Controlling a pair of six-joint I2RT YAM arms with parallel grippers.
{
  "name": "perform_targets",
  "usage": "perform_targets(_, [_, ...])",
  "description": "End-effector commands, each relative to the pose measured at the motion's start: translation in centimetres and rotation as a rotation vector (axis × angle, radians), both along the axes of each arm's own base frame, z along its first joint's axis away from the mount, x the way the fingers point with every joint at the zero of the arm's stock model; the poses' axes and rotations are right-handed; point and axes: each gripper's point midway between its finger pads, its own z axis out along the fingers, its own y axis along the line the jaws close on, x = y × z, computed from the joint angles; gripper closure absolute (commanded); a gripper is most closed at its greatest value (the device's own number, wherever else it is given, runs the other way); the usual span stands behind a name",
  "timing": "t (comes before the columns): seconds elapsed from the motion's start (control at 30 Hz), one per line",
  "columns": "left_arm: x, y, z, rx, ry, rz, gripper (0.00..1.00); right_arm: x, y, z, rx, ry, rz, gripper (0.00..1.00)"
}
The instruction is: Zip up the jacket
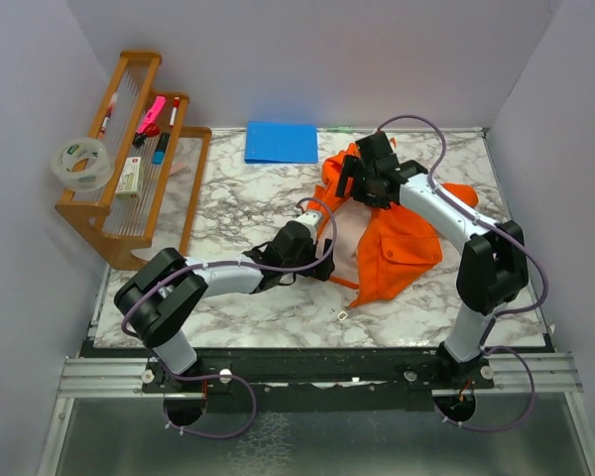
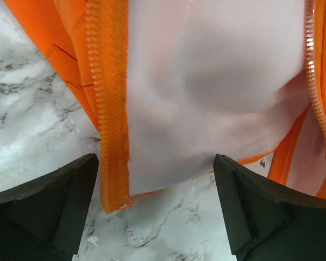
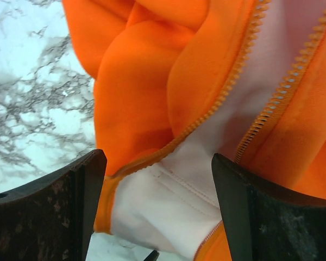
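Left claw (image 1: 322, 260): jaws spread wide, gripping nothing; low over the bottom hem of the jacket (image 1: 402, 243), one finger (image 2: 49, 206) on each side of the hem's corner, marble showing below.
Right claw (image 1: 362, 180): jaws likewise parted, clamped on nothing; hanging over the upper part of the jacket, fabric filling the gap between its fingers (image 3: 261, 212); contact with the cloth hard to judge from the wrist view.
Jacket: bright orange, lying right of centre on the table, front unzipped and spread so the pale pink lining (image 2: 206, 81) faces up.
Zipper teeth (image 2: 103, 81): orange, in two separate rows with lining between them; left row ending at the hem just ahead of the left claw.
In the way: right wrist covering the collar area from above; left wrist hiding part of the left front panel.
Table (image 1: 228, 203): white marble pattern.
Blue rectangle (image 1: 281, 142): flat at the far edge, near the jacket's top, apart from both claws.
Wooden rack (image 1: 129, 174): far left, holding a pink marker (image 1: 151, 116), other pens and a small box; tape roll (image 1: 82, 164) at its left end.
Small metal piece (image 1: 343, 315): on the marble just beside the hem, toward the near edge; perhaps a ring or pull, too small to tell.
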Motion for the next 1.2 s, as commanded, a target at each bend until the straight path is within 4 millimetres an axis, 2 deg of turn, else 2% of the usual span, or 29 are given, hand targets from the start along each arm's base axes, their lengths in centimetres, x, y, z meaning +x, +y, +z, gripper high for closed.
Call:
perform_targets(0.0, [-1.1,-0.7,-1.1,-0.003,0.02,-0.034,0.1,0.7,-2.2,-1.5,-0.125,0.012,-0.065,0.15])
perform_targets(0.1, [-1.2,-0.8,-1.3,-0.002,0.026,-0.035,0.23,1.6,-2.1,-2.0,-0.147,0.02,-0.072,0.24])
perform_targets(0.13, [-1.2,-0.9,-1.2,-0.004,0.025,-0.036,0.29,1.8,-2.1,-2.0,-0.152,0.016,-0.073,0.3])
perform_targets(0.2, [-1.2,-0.8,-1.0,-0.006,0.023,-0.036,0.38,2.3,-1.8,-1.4,-0.139,-0.011,-0.069,0.48])
perform_targets(0.23, [-1.2,-0.8,-0.9,-0.006,0.02,-0.035,0.42,2.6,-1.7,-0.9,-0.128,-0.032,-0.069,0.59])
perform_targets(0.27, [-1.2,-0.8,-0.7,-0.005,0.016,-0.035,0.46,2.8,-1.4,-0.4,-0.111,-0.053,-0.064,0.62])
perform_targets(0.37, [-0.9,-0.5,0.1,0.011,0.0,-0.024,0.58,3.1,-0.6,1.8,-0.055,-0.121,-0.035,0.84])
perform_targets(0.5, [-0.2,0.2,2.2,0.037,-0.043,0.0,0.88,2.9,1.0,5.2,0.05,-0.21,0.036,0.99])
perform_targets(0.57, [0.3,0.8,3.7,0.058,-0.076,0.022,1.0,2.5,2.0,6.9,0.107,-0.241,0.08,1.0])
perform_targets(0.73, [1.1,4.0,8.5,0.111,-0.181,0.124,1.0,1.7,3.6,11.7,0.251,-0.315,0.161,1.0])
perform_targets(0.83, [1.1,6.3,10.8,0.146,-0.224,0.191,1.0,1.9,3.2,14.1,0.291,-0.354,0.152,1.0])
perform_targets(0.9, [0.9,7.8,11.9,0.176,-0.243,0.228,1.0,2.3,2.6,14.8,0.298,-0.369,0.139,1.0])
perform_targets(0.97, [0.6,9.0,12.4,0.212,-0.253,0.251,1.0,2.7,1.9,14.3,0.291,-0.362,0.124,1.0])
perform_targets(1.03, [0.2,9.7,12.3,0.238,-0.245,0.253,1.0,2.7,1.0,12.8,0.274,-0.334,0.099,1.0])
perform_targets(1.17, [-1.8,7.8,10.1,0.235,-0.188,0.176,1.0,2.0,-1.2,8.6,0.267,-0.269,0.039,1.0])
